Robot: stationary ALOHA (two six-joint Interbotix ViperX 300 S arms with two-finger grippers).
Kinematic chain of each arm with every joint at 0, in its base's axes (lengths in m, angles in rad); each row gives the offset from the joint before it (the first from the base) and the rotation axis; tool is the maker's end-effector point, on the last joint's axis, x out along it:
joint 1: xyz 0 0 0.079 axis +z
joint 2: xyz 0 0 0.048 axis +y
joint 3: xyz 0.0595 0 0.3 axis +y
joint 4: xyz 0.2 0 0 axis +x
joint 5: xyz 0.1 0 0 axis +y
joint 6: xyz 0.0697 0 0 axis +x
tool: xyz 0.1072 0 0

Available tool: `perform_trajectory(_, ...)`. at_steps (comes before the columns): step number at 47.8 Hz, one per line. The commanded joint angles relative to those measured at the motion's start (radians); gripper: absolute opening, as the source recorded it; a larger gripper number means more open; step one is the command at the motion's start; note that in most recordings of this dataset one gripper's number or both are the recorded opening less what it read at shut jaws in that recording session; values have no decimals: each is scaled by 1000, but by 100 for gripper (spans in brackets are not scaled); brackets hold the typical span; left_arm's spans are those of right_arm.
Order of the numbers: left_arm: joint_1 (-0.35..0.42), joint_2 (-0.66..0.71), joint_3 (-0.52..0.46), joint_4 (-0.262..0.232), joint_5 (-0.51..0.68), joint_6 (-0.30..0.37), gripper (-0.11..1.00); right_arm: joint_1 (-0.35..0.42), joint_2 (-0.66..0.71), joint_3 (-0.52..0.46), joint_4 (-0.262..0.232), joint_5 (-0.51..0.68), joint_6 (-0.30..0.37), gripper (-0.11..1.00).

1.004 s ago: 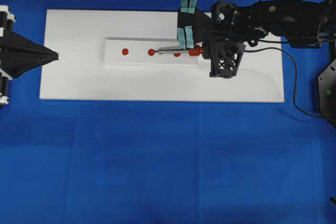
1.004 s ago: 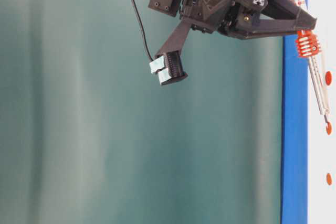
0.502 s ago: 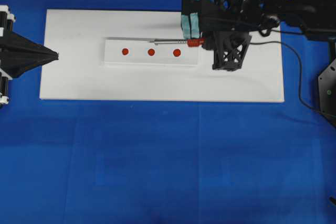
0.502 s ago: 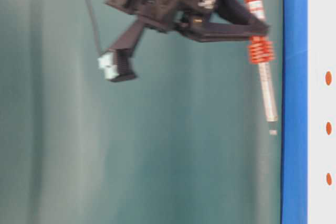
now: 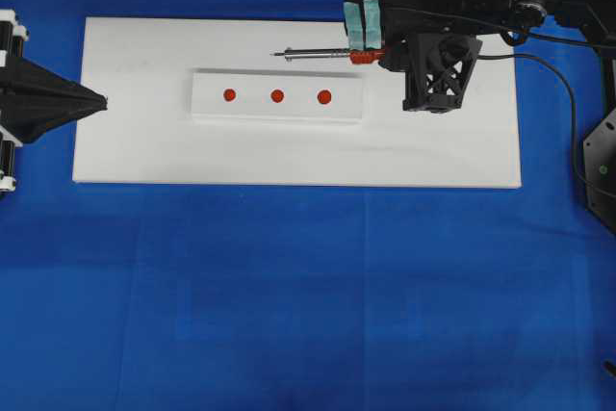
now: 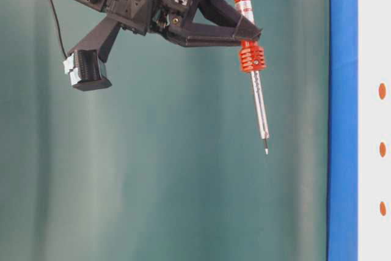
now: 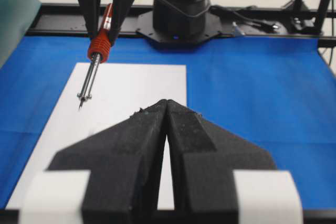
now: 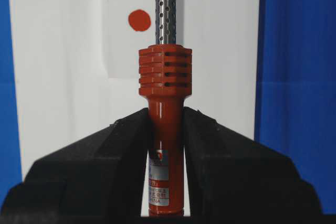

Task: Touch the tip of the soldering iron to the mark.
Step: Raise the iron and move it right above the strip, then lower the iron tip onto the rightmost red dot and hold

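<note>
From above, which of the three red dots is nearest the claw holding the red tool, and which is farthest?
Counting from the right end effector gripping the soldering iron:
1. Right dot, nearest the claw.
2. Middle dot, center of the strip.
3. Left dot, far end.

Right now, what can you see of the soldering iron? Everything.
The soldering iron is a slim pen-like tool: red-orange handle with a printed label, ribbed collar, perforated silver shaft, thin dark tip. The right gripper is shut on its handle just behind the collar. It hangs in the air, touching nothing else. From overhead it lies roughly parallel to the strip with three red dots, beside it over the white board, tip off every mark.
</note>
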Motion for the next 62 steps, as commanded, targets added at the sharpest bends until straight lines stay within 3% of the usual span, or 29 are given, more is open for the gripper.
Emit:
perform_trajectory(1,2,3,-9,0,-9,-2,0,2,-25,-23,-2,0,3,6)
perform_trajectory(17,2,5,-9,0,-9,-3,0,-5,-95,60,-3,2,6,6)
perform_trajectory(39,2,5,-8,0,-11,-3,0,-6,-230,184,-21,58,86,6)
perform_trajectory(62,2,3,-8,0,-11,-3,0,-8,-227,189,-25,54,92,6)
